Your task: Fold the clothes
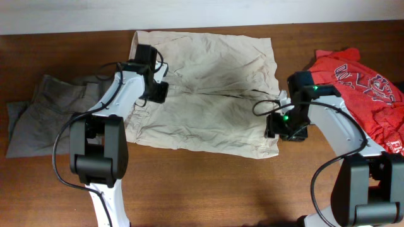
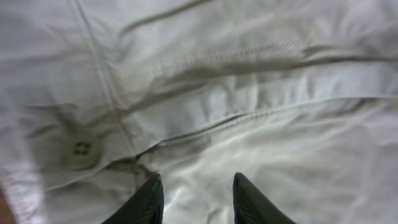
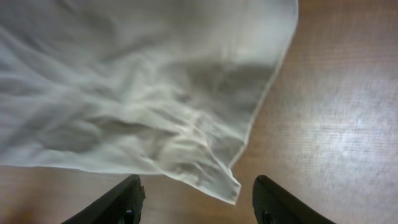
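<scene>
Our beige shorts (image 1: 208, 88) lie spread across the counter (image 1: 214, 189). Both the left end effector (image 2: 198, 183) and right end effector (image 3: 196, 186) stand released, gripping nothing. We should pinch hem and waistband squarely, then fold evenly.

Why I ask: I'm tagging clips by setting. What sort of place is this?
Likely a robot workbench set up for laundry-folding practice: a left arm and right arm at a wooden table, cream shorts spread flat, a red T-shirt and darker shorts aside.
</scene>
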Controlling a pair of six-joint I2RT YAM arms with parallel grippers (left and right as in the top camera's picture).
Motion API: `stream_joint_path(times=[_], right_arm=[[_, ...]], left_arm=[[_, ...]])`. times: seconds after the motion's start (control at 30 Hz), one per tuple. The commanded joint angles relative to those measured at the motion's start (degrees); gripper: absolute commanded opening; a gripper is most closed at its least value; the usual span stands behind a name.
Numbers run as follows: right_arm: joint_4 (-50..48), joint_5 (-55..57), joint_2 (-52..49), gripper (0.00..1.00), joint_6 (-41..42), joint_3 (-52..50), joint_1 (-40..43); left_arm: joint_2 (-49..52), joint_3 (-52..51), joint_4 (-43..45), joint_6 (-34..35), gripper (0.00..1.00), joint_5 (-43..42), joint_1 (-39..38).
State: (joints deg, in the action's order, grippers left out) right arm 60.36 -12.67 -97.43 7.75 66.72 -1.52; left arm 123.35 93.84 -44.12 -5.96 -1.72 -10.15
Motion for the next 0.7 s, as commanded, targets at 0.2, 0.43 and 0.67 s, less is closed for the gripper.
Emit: stream_joint_path(times=[0.2, 0.43, 0.67], right_arm=[[-8.46, -1.09, 0.55, 0.59, 2.21, -11.34, 0.04], [-9.14, -10.1, 1.09, 0.12, 1.92, -13.97, 0.04], [5.84, -6.56, 7.56, 0.04, 1.53, -6.95, 0.04]], left_arm=[[-6.73, 7.63, -10.34, 0.74, 0.42, -1.81, 0.04], [-6.69, 6.34, -12.96, 0.72, 0.41, -2.38, 0.04], [-6.69, 6.34, -13.2, 0.07, 0.42, -2.34, 0.04]])
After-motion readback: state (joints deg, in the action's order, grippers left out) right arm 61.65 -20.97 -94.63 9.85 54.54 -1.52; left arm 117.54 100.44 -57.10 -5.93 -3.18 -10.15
